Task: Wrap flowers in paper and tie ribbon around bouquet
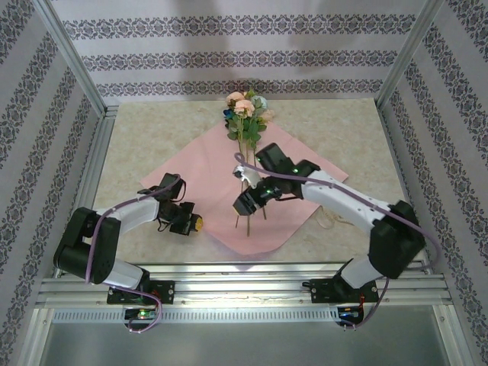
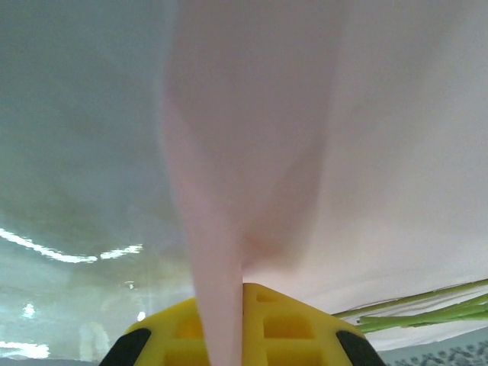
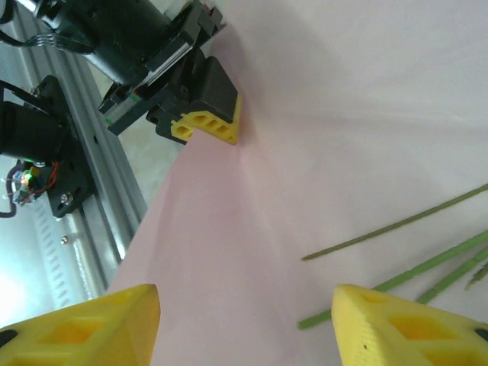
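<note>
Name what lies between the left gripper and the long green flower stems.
Bare thin pink paper sheet separates the left gripper from the green stems, in the right wrist view.

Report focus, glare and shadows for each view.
Top external: evenly lit and sharp, shadows faint. Left wrist: the paper is too close, blurred; glare streaks at lower left. Right wrist: stems of the flowers crisp, lower-left corner washed out.

We see the flowers (image 1: 245, 126) lying on the paper (image 1: 206, 175), blooms past its far corner; the paper lies on the surface (image 1: 152, 130).
</note>
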Action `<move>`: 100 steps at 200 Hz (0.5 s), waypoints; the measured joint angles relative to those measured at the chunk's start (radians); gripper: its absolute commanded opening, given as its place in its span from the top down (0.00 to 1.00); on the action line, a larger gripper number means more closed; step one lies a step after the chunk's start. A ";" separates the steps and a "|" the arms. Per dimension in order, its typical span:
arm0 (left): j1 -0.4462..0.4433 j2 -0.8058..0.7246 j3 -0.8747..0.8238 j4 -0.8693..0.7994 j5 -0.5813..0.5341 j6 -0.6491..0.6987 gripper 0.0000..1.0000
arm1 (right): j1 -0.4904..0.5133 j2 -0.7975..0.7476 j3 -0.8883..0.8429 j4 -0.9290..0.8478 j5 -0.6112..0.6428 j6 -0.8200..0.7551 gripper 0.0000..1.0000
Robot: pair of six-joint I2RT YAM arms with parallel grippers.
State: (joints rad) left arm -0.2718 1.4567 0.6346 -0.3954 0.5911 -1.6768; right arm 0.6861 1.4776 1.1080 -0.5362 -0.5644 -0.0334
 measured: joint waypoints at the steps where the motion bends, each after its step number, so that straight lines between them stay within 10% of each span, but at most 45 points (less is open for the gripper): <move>1: 0.001 0.000 0.000 0.002 0.000 -0.002 1.00 | -0.002 -0.008 -0.010 0.010 0.000 -0.002 0.36; 100: 0.045 -0.014 -0.092 0.238 0.010 -0.286 1.00 | -0.134 -0.272 -0.363 0.219 -0.091 -0.271 0.25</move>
State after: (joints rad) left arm -0.2272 1.4425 0.5426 -0.1574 0.6014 -1.9633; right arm 0.5522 1.2057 0.7448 -0.3172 -0.6552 -0.3042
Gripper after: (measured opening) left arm 0.046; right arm 0.740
